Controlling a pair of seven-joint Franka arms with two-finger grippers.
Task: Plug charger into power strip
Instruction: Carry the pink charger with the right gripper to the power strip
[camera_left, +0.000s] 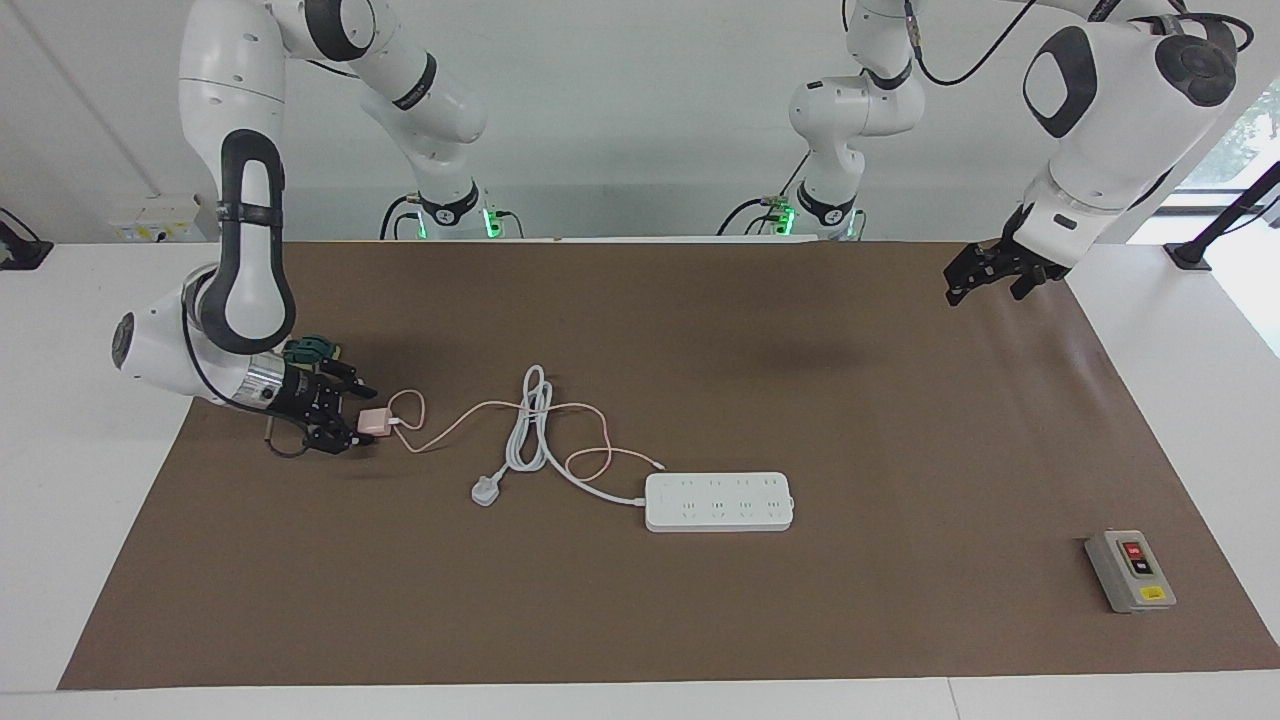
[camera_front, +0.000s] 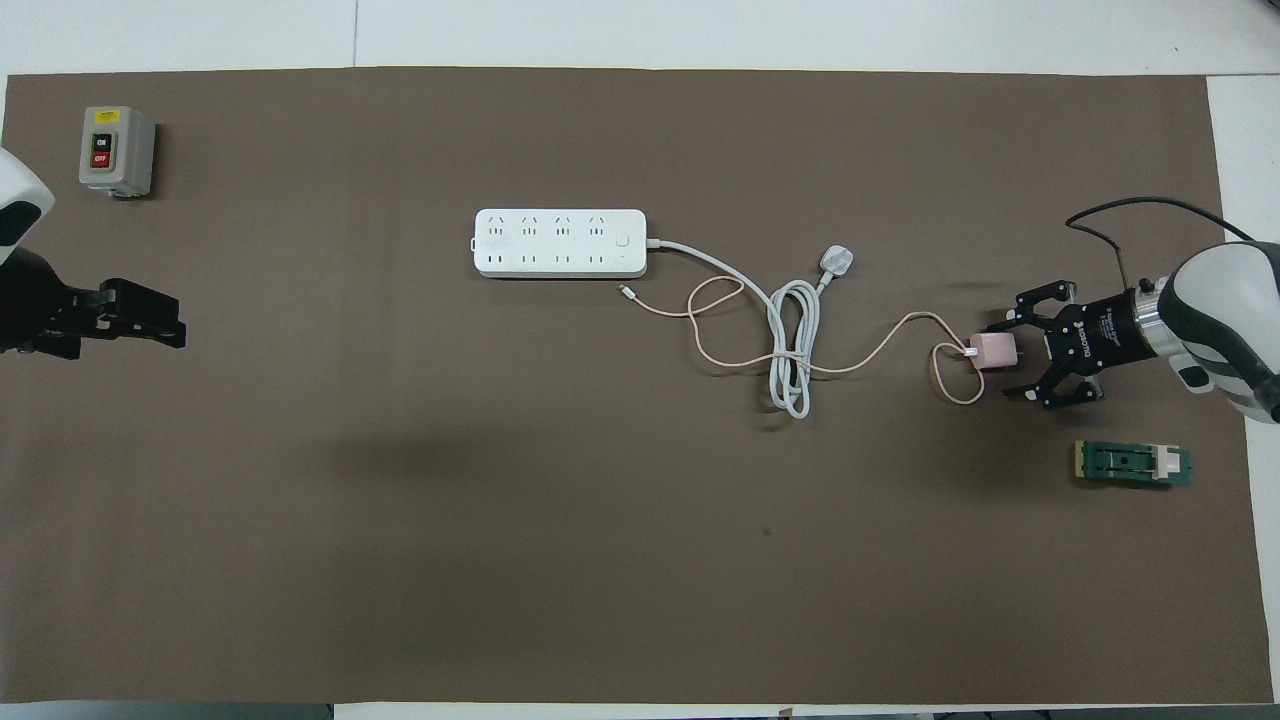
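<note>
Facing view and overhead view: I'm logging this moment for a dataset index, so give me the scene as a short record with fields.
charger: small pale pink cube adapter on the brown mat, at the right arm's end, thin pink cable attached
right hand: low at the adapter, fingers either side of it, open, no grip yet
left hand: open, waiting above the left arm's end of the mat
power strip: long flat white multi-socket bar, mid-table, nothing plugged in
other: white three-pin plug; grey switch box; green block
</note>
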